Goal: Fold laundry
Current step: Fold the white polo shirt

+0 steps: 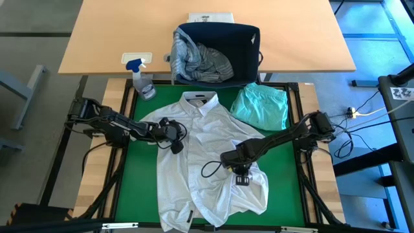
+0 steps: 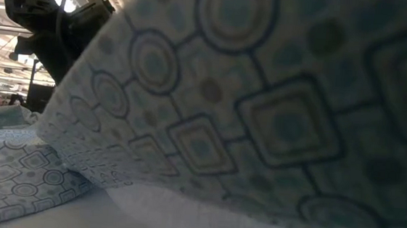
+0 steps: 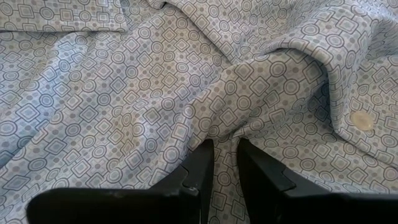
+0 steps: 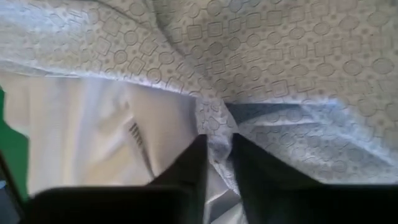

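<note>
A pale button-up shirt (image 1: pixel 207 162) printed with small circles and squares lies spread, collar at the far side, on the green mat (image 1: pixel 139 194). My left gripper (image 1: pixel 175 144) is on the shirt near its left shoulder, shut on a ridge of cloth (image 3: pixel 225 146). My right gripper (image 1: pixel 241 177) stands over the shirt's right front, shut on bunched cloth (image 4: pixel 216 142). A mint-teal garment (image 1: pixel 262 107) lies folded on the mat at the far right. In the low view, raised patterned cloth (image 2: pixel 263 97) fills most of the picture. My left gripper pinches a raised fold of the shirt (image 3: pixel 227 127) between its two fingers, slanting down from the table's left. Around the fold the cloth lies creased on the mat. My right gripper pinches a bunch of the shirt's front (image 4: pixel 217 121) between its two fingers, pointing steeply down. Beside the hold the cloth is turned over, its white inner side (image 4: pixel 87 124) showing.
A navy fabric basket (image 1: pixel 246 45) with a grey-blue striped garment (image 1: pixel 200 61) stands on the wooden table beyond the mat. A spray bottle (image 1: pixel 142 81) stands at the mat's far left corner. Bare green mat shows at the left and right edges.
</note>
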